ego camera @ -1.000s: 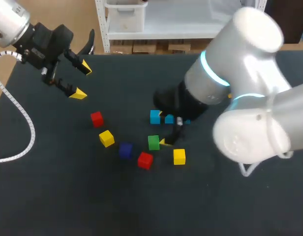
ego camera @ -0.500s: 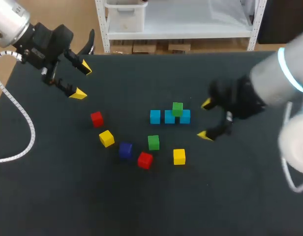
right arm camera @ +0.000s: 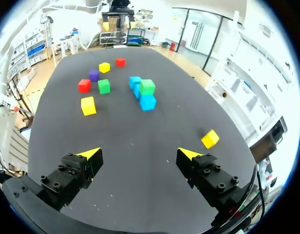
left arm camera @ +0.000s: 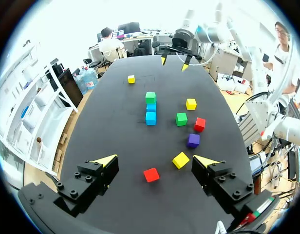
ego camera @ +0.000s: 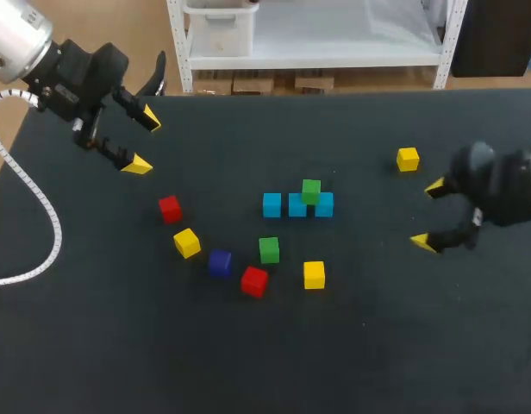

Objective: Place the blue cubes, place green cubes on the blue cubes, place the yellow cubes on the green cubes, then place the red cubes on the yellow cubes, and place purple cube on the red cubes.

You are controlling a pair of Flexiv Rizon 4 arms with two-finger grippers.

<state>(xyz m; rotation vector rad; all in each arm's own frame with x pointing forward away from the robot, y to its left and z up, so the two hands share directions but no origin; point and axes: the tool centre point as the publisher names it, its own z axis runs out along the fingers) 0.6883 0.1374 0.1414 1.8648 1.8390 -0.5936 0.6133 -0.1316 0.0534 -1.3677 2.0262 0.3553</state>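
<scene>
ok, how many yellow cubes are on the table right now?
3. One yellow cube sits next to the left red cube, one is nearer the camera than the blue row, and one is alone by the right pincer. None seems hidden.

Right arm [ego camera: 507,197] (blurred) runs off the head view's right edge.

Cube [ego camera: 311,191] atop three-cube row [ego camera: 293,207]

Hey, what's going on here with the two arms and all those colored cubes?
A cube stack is barely started: three blue cubes sit in a row with one green cube on top. Neither arm holds anything; the left gripper and right gripper hover open, off to the sides. The remaining cubes lie loose nearby.
</scene>
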